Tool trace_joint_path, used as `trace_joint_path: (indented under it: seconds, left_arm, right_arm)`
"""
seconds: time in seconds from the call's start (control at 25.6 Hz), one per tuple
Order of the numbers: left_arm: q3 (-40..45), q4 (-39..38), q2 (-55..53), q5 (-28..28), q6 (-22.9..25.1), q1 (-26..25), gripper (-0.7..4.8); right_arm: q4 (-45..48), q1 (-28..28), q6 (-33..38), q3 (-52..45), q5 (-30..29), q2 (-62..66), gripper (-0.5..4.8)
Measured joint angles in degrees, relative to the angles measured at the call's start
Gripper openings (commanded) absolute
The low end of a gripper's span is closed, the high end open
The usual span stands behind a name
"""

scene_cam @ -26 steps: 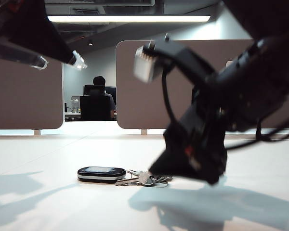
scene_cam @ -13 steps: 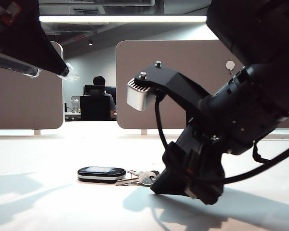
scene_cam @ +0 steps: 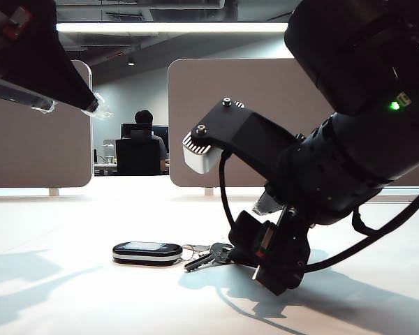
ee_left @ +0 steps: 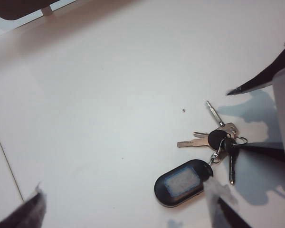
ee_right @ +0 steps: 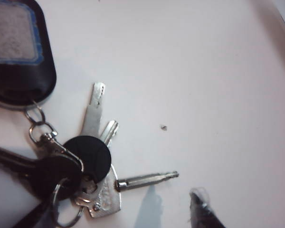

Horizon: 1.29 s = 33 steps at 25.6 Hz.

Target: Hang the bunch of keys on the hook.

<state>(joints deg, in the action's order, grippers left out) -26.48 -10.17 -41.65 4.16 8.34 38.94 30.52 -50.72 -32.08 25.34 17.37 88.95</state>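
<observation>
The bunch of keys [scene_cam: 208, 254] lies flat on the white table, its black oval fob [scene_cam: 147, 252] to the left of the ring. My right gripper [scene_cam: 246, 259] is down at the table on the key end. In the right wrist view it stands open [ee_right: 115, 214]: the ring and silver keys [ee_right: 100, 190] lie between its fingers, one fingertip [ee_right: 202, 209] is apart from them, and the fob [ee_right: 16, 52] lies beyond. My left gripper [scene_cam: 70, 106] hangs high at the upper left, open and empty [ee_left: 126, 211], looking down on the keys [ee_left: 218, 137]. The hook is hidden behind my right arm.
Brown partition panels [scene_cam: 216, 118] stand behind the white table [scene_cam: 70, 300], with a gap showing an office and a seated person [scene_cam: 144, 139]. The bulky right arm [scene_cam: 356, 139] fills the right half of the exterior view.
My right gripper has sunk and turned onto the key end of the bunch, and the keys have shifted slightly. The arm now covers the hook on the partition. The left gripper has stayed put.
</observation>
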Motion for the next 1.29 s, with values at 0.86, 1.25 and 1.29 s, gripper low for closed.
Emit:
trace_joint_path:
  seconds: [0.86, 1.25, 1.29]
  left_arm:
    - [0.0, 0.0, 0.1, 1.0, 0.0, 0.0, 4.79]
    - [0.0, -0.4, 1.0, 1.1, 0.0, 0.0, 4.79]
    - [0.0, -0.4, 1.0, 1.1, 0.0, 0.0, 4.79]
  right_arm:
    - [-16.6, 0.2, -1.5, 7.5, 1.7, -6.5, 2.62]
    - [-27.5, 0.0, -0.7, 7.3, -5.6, -7.4, 2.62]
    - [-27.2, 0.0, -0.7, 7.3, -5.6, -7.4, 2.61]
